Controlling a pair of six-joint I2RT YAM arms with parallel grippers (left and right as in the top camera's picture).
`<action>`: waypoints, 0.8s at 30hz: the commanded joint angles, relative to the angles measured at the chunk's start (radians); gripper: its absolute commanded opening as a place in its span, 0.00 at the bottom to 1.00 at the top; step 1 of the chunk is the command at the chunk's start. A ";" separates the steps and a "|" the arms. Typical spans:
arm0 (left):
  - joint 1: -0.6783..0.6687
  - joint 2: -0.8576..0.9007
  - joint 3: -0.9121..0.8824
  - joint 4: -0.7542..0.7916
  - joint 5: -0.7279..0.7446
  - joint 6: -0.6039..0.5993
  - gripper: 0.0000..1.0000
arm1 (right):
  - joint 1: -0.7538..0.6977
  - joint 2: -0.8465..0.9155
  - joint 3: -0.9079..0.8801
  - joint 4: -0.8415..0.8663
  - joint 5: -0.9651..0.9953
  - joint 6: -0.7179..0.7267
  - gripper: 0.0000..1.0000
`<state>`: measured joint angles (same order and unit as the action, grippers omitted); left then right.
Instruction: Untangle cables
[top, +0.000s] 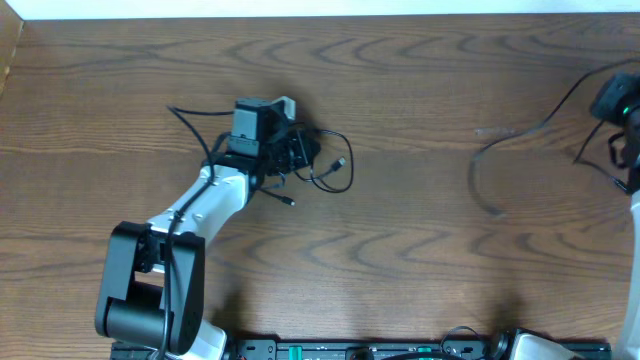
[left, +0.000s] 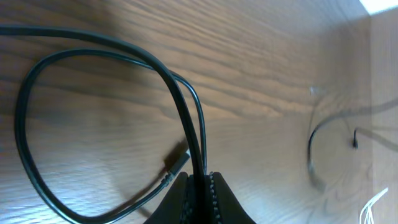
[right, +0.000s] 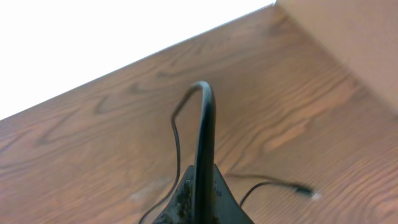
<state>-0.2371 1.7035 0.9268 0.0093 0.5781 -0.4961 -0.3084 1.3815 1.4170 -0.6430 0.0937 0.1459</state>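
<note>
A small tangle of thin black cables (top: 325, 165) lies left of the table's middle, with a plug end (top: 343, 161) sticking out. My left gripper (top: 298, 152) is in the tangle. In the left wrist view it (left: 202, 183) is shut on a black cable (left: 186, 112) that loops wide to the left; a plug (left: 177, 160) lies just beside the fingertips. At the far right, my right gripper (top: 612, 102) is shut on another black cable (top: 520, 130) that trails left and curls down. In the right wrist view that cable (right: 204, 124) arches up from the shut jaws (right: 202, 190).
A raised wooden wall (right: 348, 43) borders the table on the right. A loose plug end (right: 303, 188) hangs in the air near the right gripper. The arm bases (top: 150, 290) stand along the front edge.
</note>
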 joint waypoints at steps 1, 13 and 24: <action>-0.043 -0.019 0.004 0.002 0.013 0.031 0.09 | -0.047 0.059 0.110 -0.013 0.090 -0.096 0.01; -0.184 -0.019 0.004 -0.016 0.013 0.040 0.09 | -0.323 0.202 0.303 -0.106 0.203 -0.127 0.01; -0.231 -0.019 0.004 0.052 0.009 0.048 0.08 | -0.480 0.338 0.303 -0.070 0.082 -0.152 0.01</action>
<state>-0.4622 1.7035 0.9268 0.0448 0.5781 -0.4698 -0.7868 1.6817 1.6962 -0.7250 0.2356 0.0238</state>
